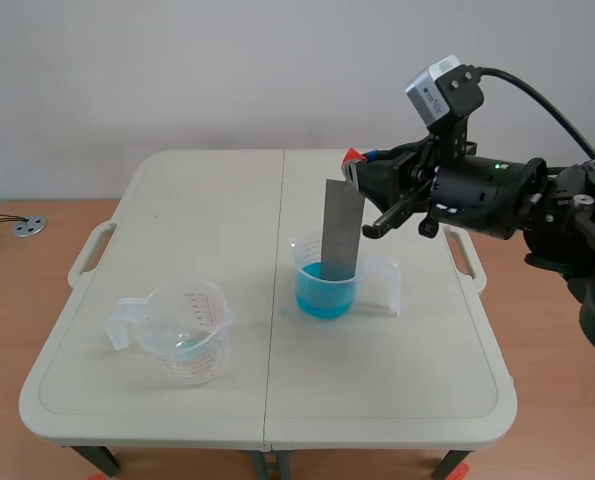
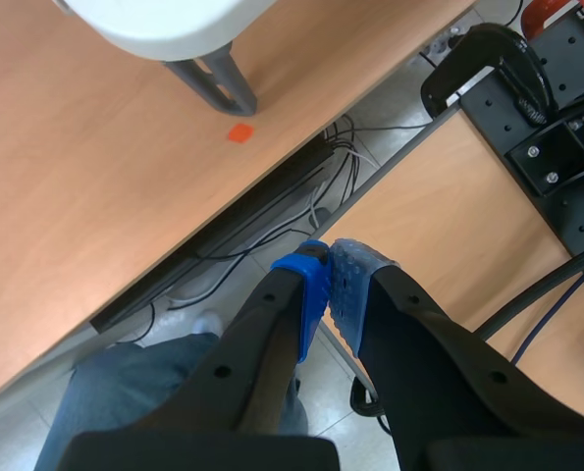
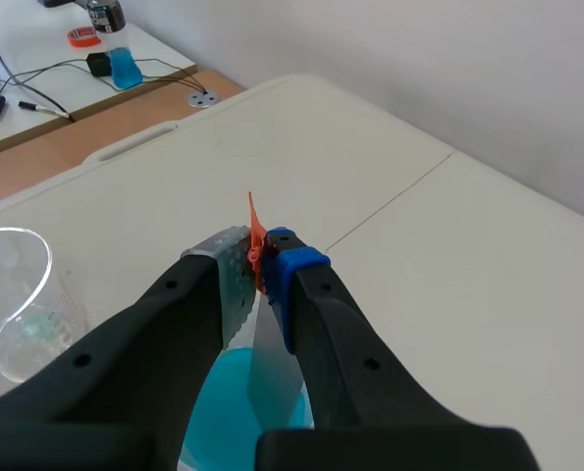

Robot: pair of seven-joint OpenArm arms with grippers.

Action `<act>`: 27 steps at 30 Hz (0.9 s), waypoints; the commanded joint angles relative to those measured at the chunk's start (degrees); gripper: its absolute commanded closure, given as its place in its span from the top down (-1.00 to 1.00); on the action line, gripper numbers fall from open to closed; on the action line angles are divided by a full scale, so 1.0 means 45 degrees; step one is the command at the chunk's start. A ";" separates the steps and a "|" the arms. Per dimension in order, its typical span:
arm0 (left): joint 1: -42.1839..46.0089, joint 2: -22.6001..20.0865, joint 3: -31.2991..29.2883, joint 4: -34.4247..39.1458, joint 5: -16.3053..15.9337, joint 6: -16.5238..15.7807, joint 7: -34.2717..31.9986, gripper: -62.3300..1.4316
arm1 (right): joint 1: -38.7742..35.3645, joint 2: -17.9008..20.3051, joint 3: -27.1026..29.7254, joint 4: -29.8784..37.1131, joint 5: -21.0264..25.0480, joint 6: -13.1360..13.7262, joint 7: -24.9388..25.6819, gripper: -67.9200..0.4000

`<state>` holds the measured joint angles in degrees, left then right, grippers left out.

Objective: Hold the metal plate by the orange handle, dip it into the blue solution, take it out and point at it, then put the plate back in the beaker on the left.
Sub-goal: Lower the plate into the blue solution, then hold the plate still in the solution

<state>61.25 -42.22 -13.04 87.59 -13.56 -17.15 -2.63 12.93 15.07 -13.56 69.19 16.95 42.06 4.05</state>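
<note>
Your right gripper (image 3: pixel 262 260) is clenched on the orange handle (image 3: pixel 255 231). The handle is pinched between the two pads, and its orange tip pokes up just past the fingertips. The metal plate (image 1: pixel 343 230) hangs straight down from that grip, close to upright. Its upper edge is at the fingers and its lower end sits inside the blue-filled beaker (image 1: pixel 329 285) directly under the gripper. In the scene view the plate's bottom edge reaches the blue solution (image 1: pixel 322 295). In the right wrist view the grey sheet drops between your fingers into the blue pool below them. You cannot tell how far the plate goes under the surface.

The red-marked beaker (image 1: pixel 182 335) stands on the table (image 1: pixel 197 200) off to the side of the right gripper. It is well apart from the blue-filled one, and its handle is turned away from the gripper. In the right wrist view its clear rim shows beyond the grey-padded finger.

Your left gripper (image 2: pixel 329 280) is closed on nothing, with its blue and light grey pads meeting at the tips. It hangs off the table, looking down at the wooden desk top and the grey tiled floor. A table leg (image 2: pixel 218 83) is well ahead of it, and loose cables (image 2: pixel 272 226) run just ahead of the fingertips.
</note>
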 commanded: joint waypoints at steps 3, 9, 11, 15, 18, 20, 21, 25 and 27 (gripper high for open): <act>-0.0039 0.0097 0.0015 0.0189 -0.0083 -0.0024 -0.0228 -0.91 | 0.0223 -0.0112 0.0078 -0.0355 -0.0219 0.0146 0.0646 -0.95; -0.0044 0.0097 0.0015 0.0189 -0.0087 -0.0029 -0.0393 -0.91 | 0.0223 -0.0554 0.0058 -0.1166 -0.1127 0.0146 0.1030 -0.95; -0.0044 0.0097 0.0015 0.0189 -0.0087 -0.0029 -0.0471 -0.91 | 0.0223 -0.0636 -0.0063 -0.1413 -0.1239 0.0146 0.1132 -0.95; -0.0044 0.0097 0.0015 0.0189 -0.0087 -0.0029 -0.0471 -0.91 | 0.0223 -0.0738 -0.0345 -0.1729 -0.1681 0.0146 0.1409 -0.95; -0.0044 0.0097 0.0015 0.0189 -0.0087 -0.0029 -0.0466 -0.91 | 0.0223 -0.0743 -0.0491 -0.1773 -0.1729 0.0146 0.1481 -0.95; -0.0044 0.0097 0.0015 0.0189 -0.0087 -0.0029 -0.0466 -0.91 | 0.0223 -0.0743 -0.0491 -0.1773 -0.1729 0.0146 0.1511 -0.95; -0.0044 0.0097 0.0015 0.0189 -0.0087 -0.0029 -0.0466 -0.91 | 0.0223 -0.0743 -0.0491 -0.1773 -0.1729 0.0146 0.1530 -0.95; -0.0044 0.0097 0.0015 0.0189 -0.0087 -0.0029 -0.0466 -0.91 | 0.0228 -0.0743 -0.0491 -0.1773 -0.1729 0.0146 0.1525 -0.95; -0.0044 0.0097 0.0015 0.0189 -0.0087 -0.0029 -0.0466 -0.91 | 0.0228 -0.0743 -0.0491 -0.1773 -0.1729 0.0146 0.1525 -0.95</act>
<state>61.23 -42.22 -13.04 87.50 -13.58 -17.15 -4.16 13.65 11.42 -15.55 61.34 9.65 41.85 11.60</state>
